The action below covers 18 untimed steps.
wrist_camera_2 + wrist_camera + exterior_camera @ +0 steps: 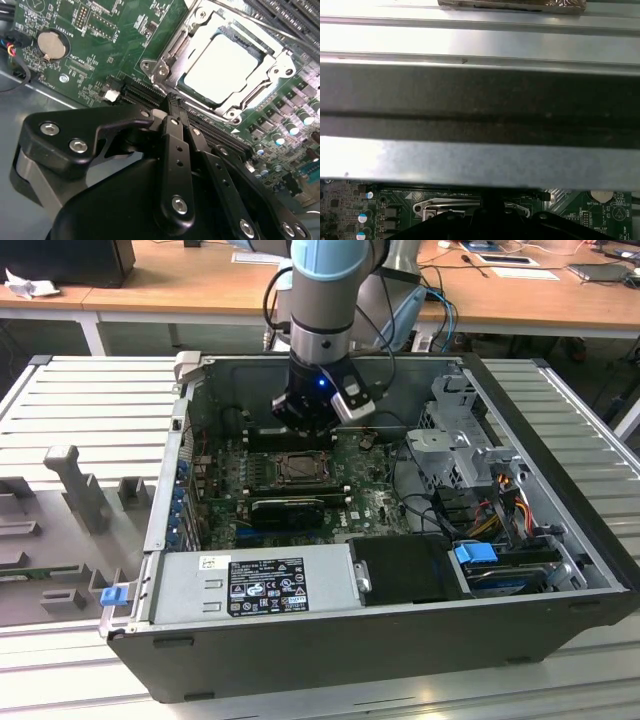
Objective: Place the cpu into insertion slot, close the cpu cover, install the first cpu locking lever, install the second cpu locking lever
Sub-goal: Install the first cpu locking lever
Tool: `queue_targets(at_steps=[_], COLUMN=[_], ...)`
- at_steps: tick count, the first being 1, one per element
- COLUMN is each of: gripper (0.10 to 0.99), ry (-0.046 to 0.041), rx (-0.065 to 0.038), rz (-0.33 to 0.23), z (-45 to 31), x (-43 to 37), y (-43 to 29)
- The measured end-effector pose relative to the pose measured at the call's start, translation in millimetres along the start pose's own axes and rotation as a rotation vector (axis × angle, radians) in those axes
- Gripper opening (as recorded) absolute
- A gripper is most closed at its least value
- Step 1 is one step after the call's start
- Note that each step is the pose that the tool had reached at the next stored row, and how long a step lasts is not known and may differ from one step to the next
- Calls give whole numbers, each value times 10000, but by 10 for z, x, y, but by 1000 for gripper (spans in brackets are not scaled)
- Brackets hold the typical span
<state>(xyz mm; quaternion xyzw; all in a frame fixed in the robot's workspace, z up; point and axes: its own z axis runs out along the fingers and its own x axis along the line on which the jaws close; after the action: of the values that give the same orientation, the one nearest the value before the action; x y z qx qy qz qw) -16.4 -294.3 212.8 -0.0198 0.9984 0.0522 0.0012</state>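
Hand over the socket, chip already seated under its frame

In the second wrist view the cpu [226,64] lies flat in the insertion slot [176,44], with the cpu cover [265,75] down around it, its window showing the bright lid. The hand [171,100] hangs just beside the socket's near corner, fingers [176,150] pressed together and holding nothing. By my judgement the work now concerns the locking levers: the closed tips should meet the thin lever squarely, press along its swing and avoid scraping the green board. In the exterior view the hand [306,418] sits low inside the computer case [400,635]. The long black slots [210,125], the round coin cell [52,45] and the case wall crowd the approach.
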Motion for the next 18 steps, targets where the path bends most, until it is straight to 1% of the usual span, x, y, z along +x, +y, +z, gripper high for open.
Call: queue_targets(at_steps=[18], gripper=[106], ry=[-1], rx=[0], rz=[1], z=[-8], x=[3], y=[-84])
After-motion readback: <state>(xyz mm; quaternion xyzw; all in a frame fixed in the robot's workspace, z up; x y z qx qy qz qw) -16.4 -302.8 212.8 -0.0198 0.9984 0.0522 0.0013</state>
